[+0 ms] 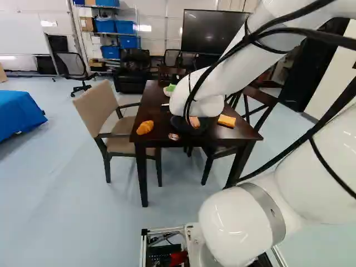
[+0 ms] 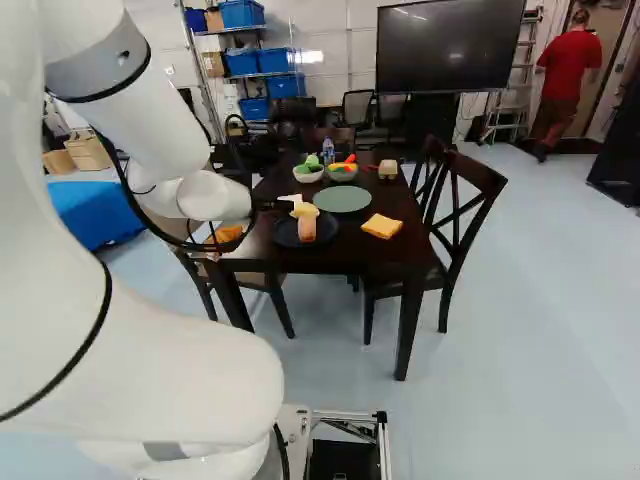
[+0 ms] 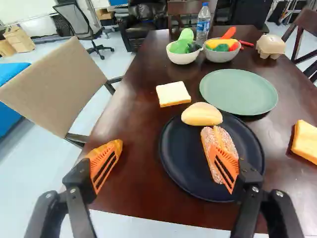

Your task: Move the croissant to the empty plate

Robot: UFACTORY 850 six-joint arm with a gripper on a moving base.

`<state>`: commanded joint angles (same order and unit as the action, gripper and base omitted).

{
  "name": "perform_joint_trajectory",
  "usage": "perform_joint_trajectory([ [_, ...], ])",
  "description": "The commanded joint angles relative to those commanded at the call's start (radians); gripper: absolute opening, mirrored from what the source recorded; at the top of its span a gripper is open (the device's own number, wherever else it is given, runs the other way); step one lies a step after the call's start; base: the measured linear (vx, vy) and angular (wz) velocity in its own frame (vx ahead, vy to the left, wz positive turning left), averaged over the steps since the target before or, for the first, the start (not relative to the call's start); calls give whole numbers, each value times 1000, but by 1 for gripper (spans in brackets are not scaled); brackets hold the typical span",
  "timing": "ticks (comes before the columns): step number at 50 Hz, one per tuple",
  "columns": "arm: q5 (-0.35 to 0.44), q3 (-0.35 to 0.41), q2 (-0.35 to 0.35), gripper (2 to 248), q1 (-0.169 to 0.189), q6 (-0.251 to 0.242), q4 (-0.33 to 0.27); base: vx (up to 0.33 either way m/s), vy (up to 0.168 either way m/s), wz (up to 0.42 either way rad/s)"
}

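Observation:
In the right base view my gripper [image 2: 268, 204] is partly hidden by the arm, over the table. The wrist view shows the gripper [image 3: 163, 166] wide open, nothing held. The orange-brown croissant [image 3: 118, 144] lies on bare table near its edge, partly hidden behind one finger; contact cannot be told. The left base view shows the croissant [image 1: 145, 127] whole. Beyond the dark plate [image 3: 181, 158] lies the empty green plate [image 3: 238, 91]. The dark plate holds a pale roll [image 3: 201, 114] and a sugar-dusted long bread [image 3: 218, 141], which the other finger partly covers.
On the table [image 3: 133, 124] are a white bread slice [image 3: 173, 93], an orange-edged slice [image 3: 305, 141], two bowls of toy food [image 3: 183, 57] [image 3: 222, 54], a bottle [image 3: 203, 24] and an egg carton [image 3: 271, 45]. Chairs [image 1: 103, 111] [image 2: 470, 200] flank it.

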<state>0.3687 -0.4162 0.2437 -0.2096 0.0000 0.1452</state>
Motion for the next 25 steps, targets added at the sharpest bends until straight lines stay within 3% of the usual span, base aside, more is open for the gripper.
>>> perform_joint_trajectory([
  [25,-132,-77,-19,247,-49,0,72,0,0,0],
])
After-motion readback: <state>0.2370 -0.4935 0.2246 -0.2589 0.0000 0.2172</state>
